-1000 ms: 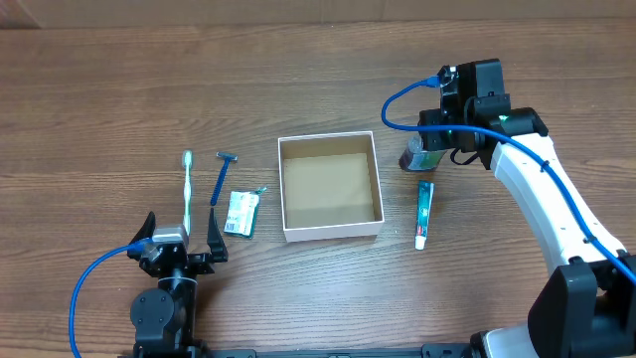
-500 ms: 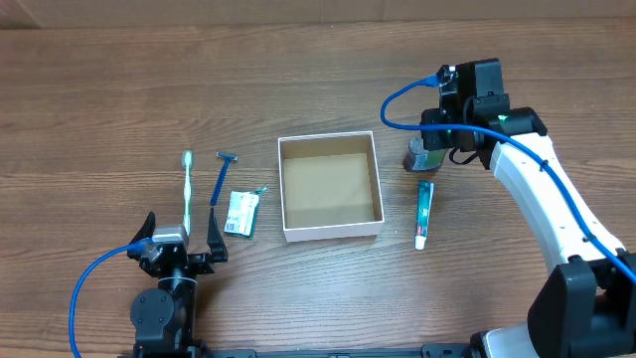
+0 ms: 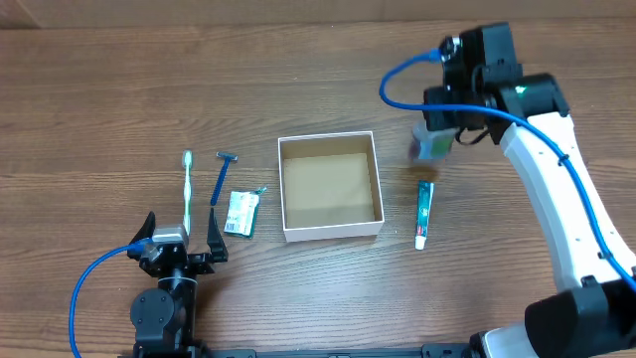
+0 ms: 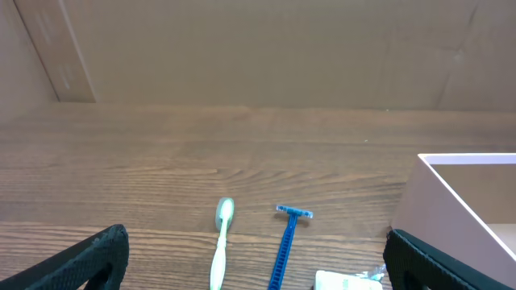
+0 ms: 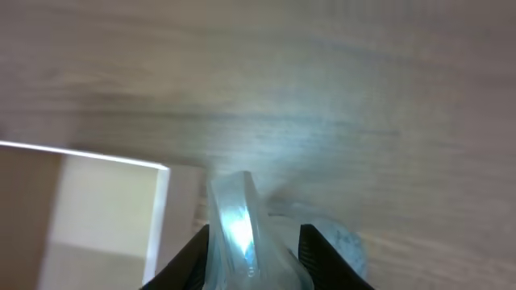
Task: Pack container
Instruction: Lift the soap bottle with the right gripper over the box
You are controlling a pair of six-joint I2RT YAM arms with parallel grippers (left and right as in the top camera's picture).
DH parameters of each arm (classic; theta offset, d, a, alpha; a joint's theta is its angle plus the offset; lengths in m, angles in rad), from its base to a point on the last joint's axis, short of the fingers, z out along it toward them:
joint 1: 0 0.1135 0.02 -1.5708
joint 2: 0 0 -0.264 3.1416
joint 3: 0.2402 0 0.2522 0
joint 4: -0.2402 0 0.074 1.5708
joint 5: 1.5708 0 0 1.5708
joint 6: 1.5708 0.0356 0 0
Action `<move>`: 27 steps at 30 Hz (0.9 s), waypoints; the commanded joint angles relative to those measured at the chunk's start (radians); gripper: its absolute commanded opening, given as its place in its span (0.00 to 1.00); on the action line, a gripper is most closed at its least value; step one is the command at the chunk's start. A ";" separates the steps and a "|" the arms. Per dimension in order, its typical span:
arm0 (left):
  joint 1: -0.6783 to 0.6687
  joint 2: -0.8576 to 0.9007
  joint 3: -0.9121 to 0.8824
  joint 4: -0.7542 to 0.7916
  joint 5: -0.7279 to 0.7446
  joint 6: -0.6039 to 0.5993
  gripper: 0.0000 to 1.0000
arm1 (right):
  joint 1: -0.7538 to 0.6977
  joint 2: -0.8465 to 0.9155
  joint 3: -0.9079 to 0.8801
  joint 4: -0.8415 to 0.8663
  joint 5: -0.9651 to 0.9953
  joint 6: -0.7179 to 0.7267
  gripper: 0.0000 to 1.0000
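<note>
Right claw [image 5: 254,248]: my fingers are closed on a clear pump bottle [image 5: 235,229], one black fingertip pressed to each side of it.
Pump bottle: in the overhead view it is a blur under my right wrist, beyond the container's far right corner and apart from it. Its base is clear of the desk [image 3: 119,89].
Container [image 3: 330,228]: a square white box with a brown inside. It sits open at the middle of the desk, nothing in it. My right wrist camera catches one white corner of it at lower left, beside the bottle.
Toothpaste tube [image 3: 423,214]: it lies flat just right of the container, lengthwise toward the near edge, with its white cap at the near end. It is nearer than the bottle and apart from it.
Left claw [image 3: 182,237]: my fingers are spread wide with nothing between them, held up over the near left of the desk.
Toothbrush [image 3: 186,189]: pale green, it lies straight ahead of my left claw with its head pointing away.
Razor [image 3: 221,177]: blue, just right of the toothbrush, head at the far end.
Green packet [image 3: 239,213]: it lies flat between the razor and the container's left wall, touching neither.
</note>
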 commanded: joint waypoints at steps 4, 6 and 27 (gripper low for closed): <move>0.006 -0.008 -0.007 0.005 -0.002 -0.010 1.00 | 0.150 -0.021 0.271 -0.112 0.027 0.112 0.20; 0.006 -0.008 -0.007 0.005 -0.002 -0.010 1.00 | 0.185 -0.022 0.306 -0.120 0.027 0.142 0.20; 0.006 -0.008 -0.007 0.005 -0.002 -0.010 1.00 | 0.330 0.160 0.265 -0.076 0.035 0.247 0.20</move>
